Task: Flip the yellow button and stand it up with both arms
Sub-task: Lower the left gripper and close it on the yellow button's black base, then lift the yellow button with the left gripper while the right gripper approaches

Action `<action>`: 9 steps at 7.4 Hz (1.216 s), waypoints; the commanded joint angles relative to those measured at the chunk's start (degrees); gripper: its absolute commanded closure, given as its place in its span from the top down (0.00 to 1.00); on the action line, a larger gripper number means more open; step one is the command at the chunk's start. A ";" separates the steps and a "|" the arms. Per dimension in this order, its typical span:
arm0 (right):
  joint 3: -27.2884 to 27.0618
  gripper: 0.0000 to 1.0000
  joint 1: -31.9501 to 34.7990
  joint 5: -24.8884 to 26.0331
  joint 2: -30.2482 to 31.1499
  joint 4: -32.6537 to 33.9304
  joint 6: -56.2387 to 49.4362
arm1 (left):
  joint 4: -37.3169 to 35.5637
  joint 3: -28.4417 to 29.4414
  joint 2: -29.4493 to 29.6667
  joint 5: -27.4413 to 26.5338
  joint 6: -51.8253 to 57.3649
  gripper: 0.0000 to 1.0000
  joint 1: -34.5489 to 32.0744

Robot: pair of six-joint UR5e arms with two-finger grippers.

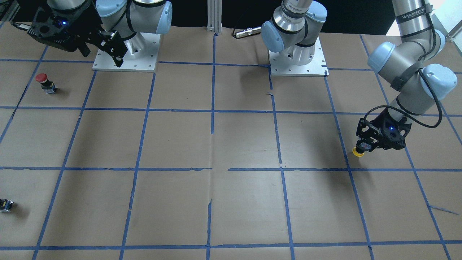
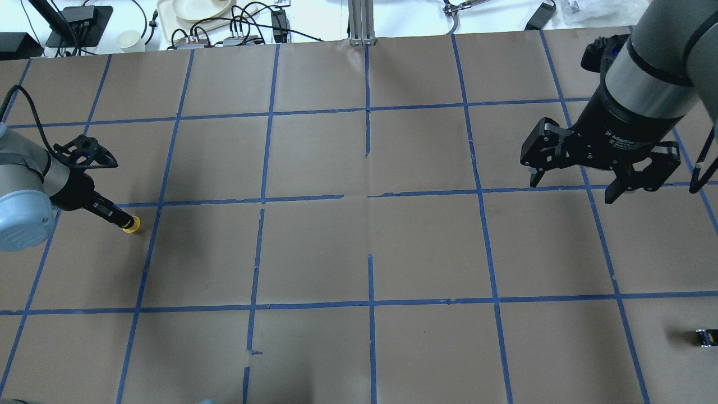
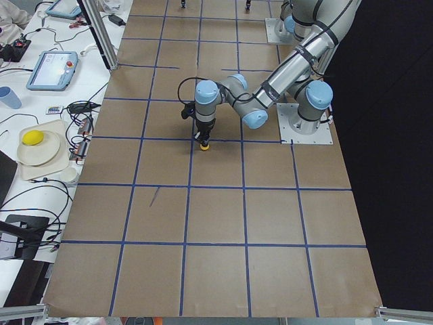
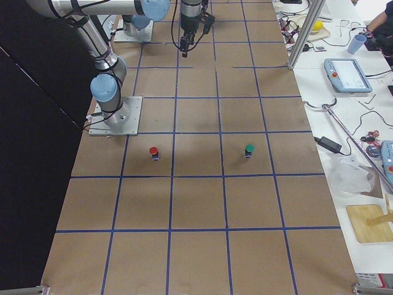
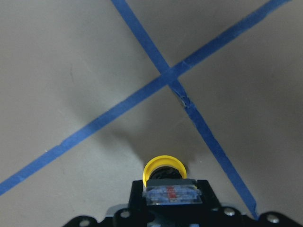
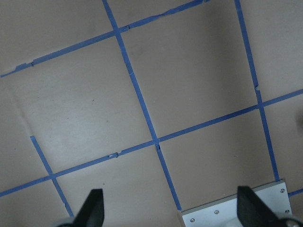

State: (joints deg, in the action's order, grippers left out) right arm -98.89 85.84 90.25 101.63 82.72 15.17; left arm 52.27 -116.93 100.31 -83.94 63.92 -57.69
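The yellow button (image 2: 132, 225) is held in my left gripper (image 2: 120, 217), cap pointing down at the paper, at the table's left side. In the front view its yellow cap (image 1: 357, 153) shows just below the left gripper (image 1: 364, 147). In the left wrist view the cap (image 5: 163, 161) sticks out past the fingers, which are shut on the grey body. I cannot tell whether the cap touches the paper. My right gripper (image 2: 573, 189) is open and empty, held high over the right side, and also shows in the front view (image 1: 103, 57).
A red-capped button (image 1: 43, 81) stands near the right arm's base plate (image 1: 144, 65). A green-capped button (image 4: 249, 150) stands beside it in the exterior right view. The red-capped button's body shows at the right edge of the top view. Blue tape divides the brown paper into squares.
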 commanded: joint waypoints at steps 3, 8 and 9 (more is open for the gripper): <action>0.37 1.00 -0.59 -7.01 -0.38 0.69 12.16 | 23.25 1.36 -7.30 23.49 -9.77 0.15 -6.36; 0.45 1.00 -1.81 -20.34 -0.90 2.44 29.81 | 41.16 1.79 -14.51 64.45 -25.87 0.15 -16.90; 0.37 1.00 -3.65 -24.81 -1.08 2.27 31.05 | 38.80 1.79 -15.92 69.82 -33.26 0.15 -20.24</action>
State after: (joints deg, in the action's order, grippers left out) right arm -98.45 83.97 70.59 100.82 84.83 43.44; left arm 92.53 -115.18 86.30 -22.00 39.73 -73.73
